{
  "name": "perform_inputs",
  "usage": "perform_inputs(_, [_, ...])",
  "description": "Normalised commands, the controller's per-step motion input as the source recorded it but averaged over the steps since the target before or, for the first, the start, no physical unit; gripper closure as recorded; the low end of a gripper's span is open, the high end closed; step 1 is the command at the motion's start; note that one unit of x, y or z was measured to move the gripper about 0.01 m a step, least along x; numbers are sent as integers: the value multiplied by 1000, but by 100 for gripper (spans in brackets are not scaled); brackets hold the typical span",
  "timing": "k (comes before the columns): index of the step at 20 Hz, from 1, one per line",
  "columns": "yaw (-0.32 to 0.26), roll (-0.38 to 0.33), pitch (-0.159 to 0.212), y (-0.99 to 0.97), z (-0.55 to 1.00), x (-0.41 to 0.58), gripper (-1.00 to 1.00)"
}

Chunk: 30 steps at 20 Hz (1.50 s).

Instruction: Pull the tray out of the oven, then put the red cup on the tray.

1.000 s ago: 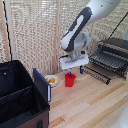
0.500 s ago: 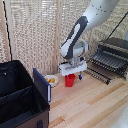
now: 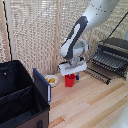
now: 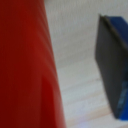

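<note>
Here, down at the red cup (image 3: 70, 81) on the wooden table (image 3: 95, 102), the gripper (image 3: 72, 76); fingers still apart, closing. Just beside the cup, a small white bowl (image 3: 51, 80) with yellow bits. At the exterior view's right, the oven (image 3: 116, 50), door down, tray (image 3: 108, 60) drawn out. Nearby, black fabric case (image 3: 20, 100). Up close, red cup wall (image 4: 25, 65).

No legible text, views blurry.

Pale woven blinds (image 3: 35, 35), light wooden table (image 3: 95, 105)
</note>
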Motion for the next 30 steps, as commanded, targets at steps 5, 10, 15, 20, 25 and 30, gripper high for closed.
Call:
perform_inputs(5, [-229, -6, -141, -38, 175, 221, 100])
perform_inputs(10, [-303, -14, -33, -6, 295, 287, 100])
perform_inputs(15, [-305, -74, 24, 0, 625, 314, 100])
perform_inputs(20, [-283, -102, 56, -7, 831, 343, 100])
perform_inputs(25, [-288, -89, 63, -13, 850, 329, 100])
perform_inputs(30, [-262, -20, 22, -263, 722, 257, 100])
